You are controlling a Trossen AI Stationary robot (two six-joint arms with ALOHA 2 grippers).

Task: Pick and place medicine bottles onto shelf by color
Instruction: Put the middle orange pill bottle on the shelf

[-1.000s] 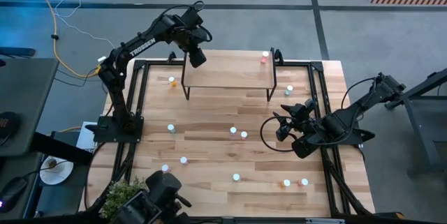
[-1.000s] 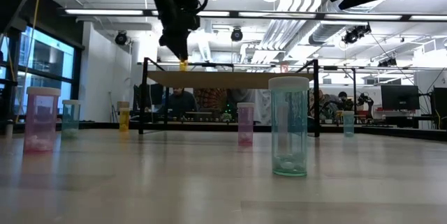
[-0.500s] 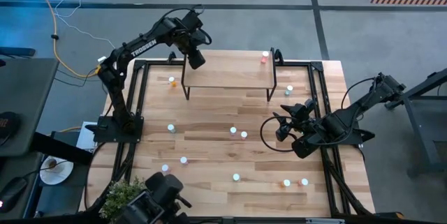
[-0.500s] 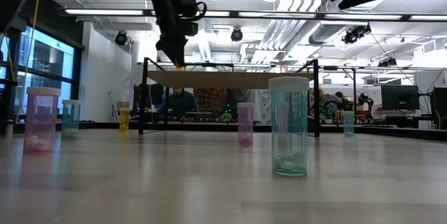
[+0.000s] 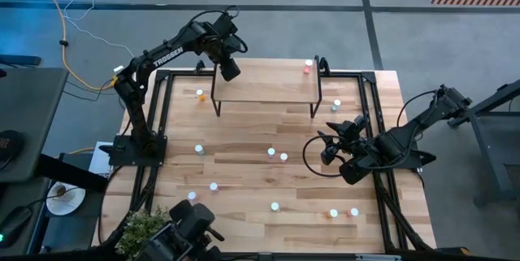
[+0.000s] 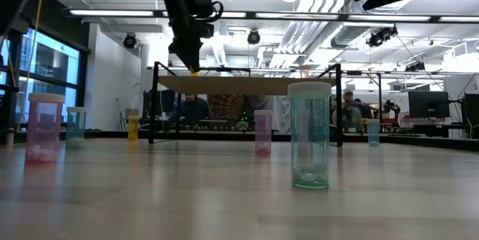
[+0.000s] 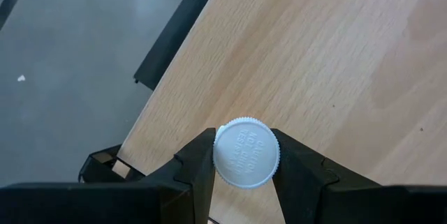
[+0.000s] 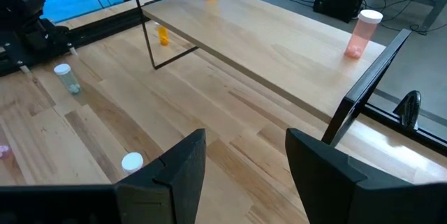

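1. Seen from above: a wooden desk [image 5: 244, 176] on a black frame, with a small light-wood shelf [image 5: 264, 90] on thin black legs standing near its far edge.
2. Left gripper [image 5: 230, 69] reaching over the shelf's far left corner, clamped on an orange bottle [image 6: 194, 67] with a white cap; in the left wrist view the cap [image 7: 246, 151] sits squeezed between the two dark fingers [image 7: 198, 168], above the shelf's wooden top.
3. From desk height, the held orange bottle hanging just at the level of the shelf top; touching or just above, cannot tell.
4. Right gripper [image 5: 329, 149] idle over the desk's right side, well apart from the shelf, fingers [image 8: 180, 165] spread apart and empty.
5. One pink bottle [image 5: 308, 67] standing upright on the shelf's far right corner.
6. Another orange bottle [image 5: 200, 94] on the desk just left of the shelf, and a teal bottle [image 5: 336, 104] on the desk just right of it.
7. Further small white-capped bottles scattered across the open desk in front of the shelf, among them two side by side near the middle [image 5: 277, 154] and two close to the front right corner [image 5: 343, 212].
8. From desk height, a teal bottle [image 6: 309, 135] closest, a pink bottle [image 6: 44, 128] at far left, all upright.
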